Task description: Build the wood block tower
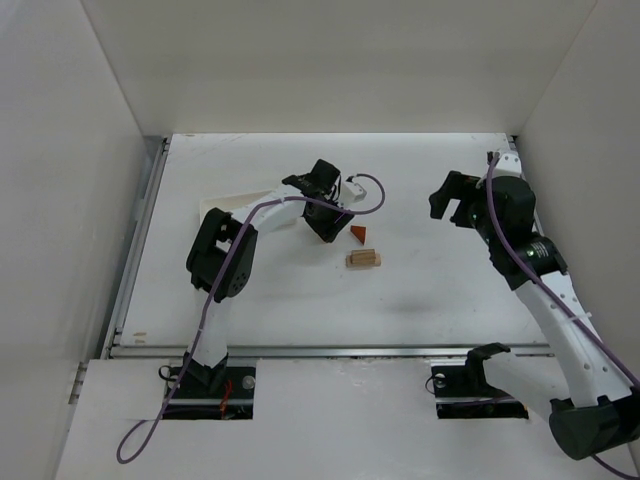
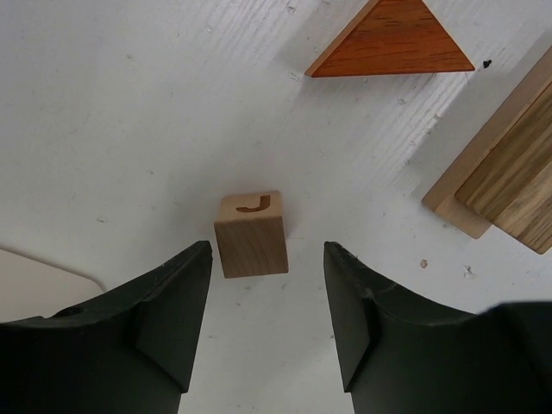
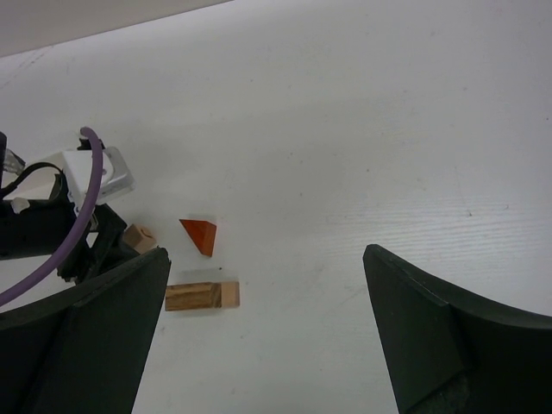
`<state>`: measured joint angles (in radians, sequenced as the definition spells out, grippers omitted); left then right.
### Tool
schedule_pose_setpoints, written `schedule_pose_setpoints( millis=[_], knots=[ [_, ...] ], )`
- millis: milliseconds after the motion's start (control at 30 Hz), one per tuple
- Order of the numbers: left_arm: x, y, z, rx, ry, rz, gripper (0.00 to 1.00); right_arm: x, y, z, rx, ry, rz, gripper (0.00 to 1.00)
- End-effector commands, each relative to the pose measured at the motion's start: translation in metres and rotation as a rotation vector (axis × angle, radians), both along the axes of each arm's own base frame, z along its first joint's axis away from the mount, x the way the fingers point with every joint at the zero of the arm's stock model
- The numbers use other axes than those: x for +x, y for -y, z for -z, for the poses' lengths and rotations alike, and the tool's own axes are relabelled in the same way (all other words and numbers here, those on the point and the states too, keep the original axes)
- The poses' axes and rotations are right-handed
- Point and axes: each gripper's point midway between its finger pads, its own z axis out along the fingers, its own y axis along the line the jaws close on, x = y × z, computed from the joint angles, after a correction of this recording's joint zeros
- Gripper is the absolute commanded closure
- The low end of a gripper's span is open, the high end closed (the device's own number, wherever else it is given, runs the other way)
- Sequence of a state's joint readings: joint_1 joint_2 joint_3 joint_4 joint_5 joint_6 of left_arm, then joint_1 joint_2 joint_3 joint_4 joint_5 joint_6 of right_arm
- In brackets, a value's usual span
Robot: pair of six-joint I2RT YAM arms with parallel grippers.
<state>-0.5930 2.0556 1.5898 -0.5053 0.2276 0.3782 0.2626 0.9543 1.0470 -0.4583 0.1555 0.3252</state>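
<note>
The left gripper (image 2: 267,252), jaws spread, hangs over the small tan cube (image 2: 251,235), which sits near the middle of the worktop (image 1: 420,300), between its fingertips and slightly nearer the left one. The orange wedge (image 2: 392,39) and the tan blocks (image 2: 509,172) lie just beyond the cube. The right gripper (image 1: 452,200), also spread, is well apart toward the right edge.

White table (image 1: 430,300) boxed by 3 plain white walls (image 1: 330,60); even light

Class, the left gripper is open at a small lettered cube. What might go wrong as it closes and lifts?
1. The cube sits nearer one finger of the left gripper, so that finger may touch first and twist it.
2. Only its near end lies between the fingers, so the grip may be shallow and slip.
3. The orange wedge and tan blocks lie close by; a pushed cube could knock them.
</note>
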Motion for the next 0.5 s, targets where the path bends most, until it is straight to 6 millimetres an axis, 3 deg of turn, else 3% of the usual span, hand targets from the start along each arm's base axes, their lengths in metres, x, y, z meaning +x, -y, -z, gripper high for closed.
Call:
schedule_pose_setpoints(
  millis=[0,467],
  knots=[
    [0.001,-0.002,-0.005,-0.002,0.002,-0.013,0.49,0.001,0.000,-0.019,0.004,0.073,-0.012,0.00],
    [0.005,-0.005,0.009,0.036,-0.003,-0.017,0.55,-0.003,0.000,-0.027,0.002,0.091,-0.024,0.00]
  ],
)
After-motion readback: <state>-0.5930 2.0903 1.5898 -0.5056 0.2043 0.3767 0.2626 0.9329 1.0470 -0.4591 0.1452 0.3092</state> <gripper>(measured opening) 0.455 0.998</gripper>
